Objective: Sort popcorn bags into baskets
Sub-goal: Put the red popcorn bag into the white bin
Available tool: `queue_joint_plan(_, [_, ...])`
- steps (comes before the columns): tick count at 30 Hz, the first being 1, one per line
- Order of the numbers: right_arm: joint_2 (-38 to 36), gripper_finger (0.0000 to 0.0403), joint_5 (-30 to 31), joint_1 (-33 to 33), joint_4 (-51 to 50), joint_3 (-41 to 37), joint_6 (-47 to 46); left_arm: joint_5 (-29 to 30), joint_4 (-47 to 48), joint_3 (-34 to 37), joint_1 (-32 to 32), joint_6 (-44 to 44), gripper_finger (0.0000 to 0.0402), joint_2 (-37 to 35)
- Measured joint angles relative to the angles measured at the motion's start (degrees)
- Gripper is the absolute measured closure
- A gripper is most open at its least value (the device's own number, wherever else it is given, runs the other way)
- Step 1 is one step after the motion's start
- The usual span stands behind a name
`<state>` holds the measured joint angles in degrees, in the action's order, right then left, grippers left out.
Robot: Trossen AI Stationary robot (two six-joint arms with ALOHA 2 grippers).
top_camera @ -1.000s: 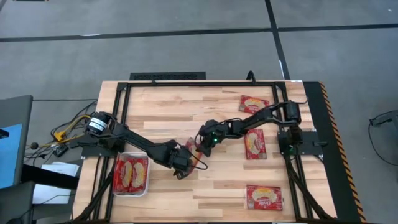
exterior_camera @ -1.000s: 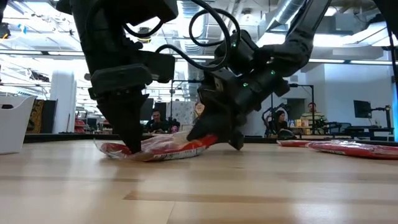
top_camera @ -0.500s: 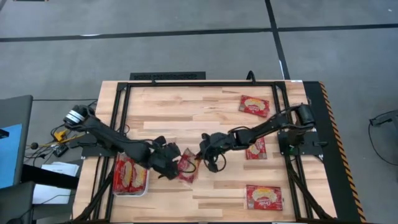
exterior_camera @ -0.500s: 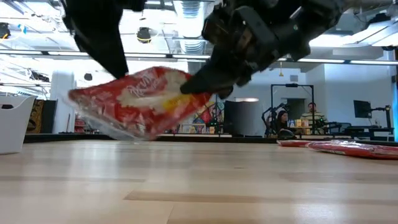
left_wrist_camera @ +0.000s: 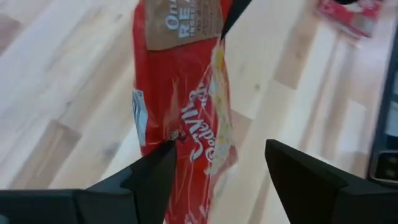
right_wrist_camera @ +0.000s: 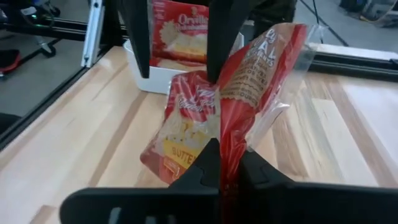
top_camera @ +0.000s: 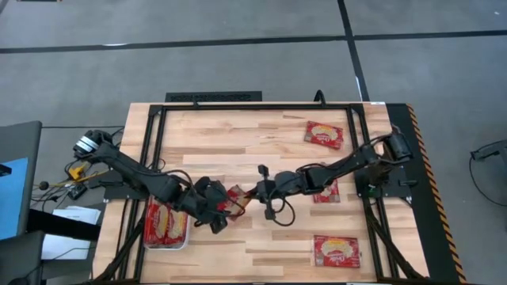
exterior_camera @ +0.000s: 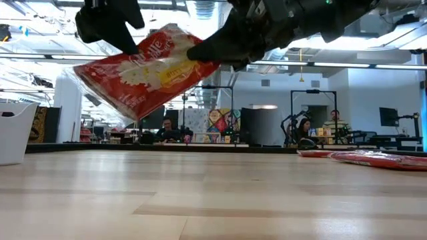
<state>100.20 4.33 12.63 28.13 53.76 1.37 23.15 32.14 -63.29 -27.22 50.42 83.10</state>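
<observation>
Pale wood planks make up the surface (top_camera: 238, 134), framed by black rails, with grey floor around it and an open workroom with a few seated people far behind it in the low view. I am holding one popcorn bag (exterior_camera: 143, 67) in the air between both my arms, clear of the wood and tilted, just beside the white tray (top_camera: 184, 237) that sits at the surface's near left corner. My right gripper (right_wrist_camera: 225, 163) has its fingers pinched together on the bag's edge; in my right wrist view the red film rises straight out from between them. My left gripper (left_wrist_camera: 214, 168) sits at the bag's other end, on the tray side, with its fingers (left_wrist_camera: 149, 177) set either side of the red packet, though I cannot tell from that view alone whether both press on it. In the high view the two grippers meet just right of the tray, with the bag (top_camera: 234, 199) between them. The tray already holds popcorn bags (top_camera: 165, 222), lying flat inside it. Three more bags lie on the wood well away from the tray: one (top_camera: 324, 134) near the far right, one (top_camera: 325, 190) partly under my right arm, and one (top_camera: 336, 251) by the near right edge.
</observation>
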Motion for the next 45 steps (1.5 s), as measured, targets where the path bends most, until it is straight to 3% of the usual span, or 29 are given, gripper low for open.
queue_joint_plan(6, [-0.10, 0.0381, 3.24, 1.11, -0.02, 0.02, 0.82, -2.75, 0.98, -0.60, -0.16, -0.30, 0.0157, -1.80])
queue_joint_plan(12, [-0.17, 0.0377, 2.83, 1.41, 0.93, 0.02, 1.70, 4.06, 5.75, -1.95, -0.57, -1.93, 0.0171, -3.90])
queue_joint_plan(16, [-0.17, 0.0377, 2.90, 1.70, 0.87, 0.02, 1.72, 4.84, 8.66, -1.92, 0.15, -1.71, 0.0178, -3.13])
queue_joint_plan(28, [-0.17, 0.0380, 3.11, 1.74, 8.11, 0.02, 1.68, -0.38, 0.71, -0.59, 0.48, -6.86, 0.0185, -2.37])
queue_joint_plan(31, [-0.17, 0.0385, 3.30, 1.74, 10.02, 0.04, 1.70, -0.31, 0.72, -0.59, 0.79, -6.84, 0.0223, -2.37])
queue_joint_plan(37, [-0.17, 0.0378, 3.68, 2.01, 10.14, 0.04, 1.70, -2.12, 0.51, -0.59, 0.87, -7.54, 0.0378, -2.37])
queue_joint_plan(45, [-0.17, 0.0365, 3.41, 1.96, 10.06, 0.07, -0.80, -2.09, 1.00, -0.59, 0.87, -4.09, 0.0393, -2.37])
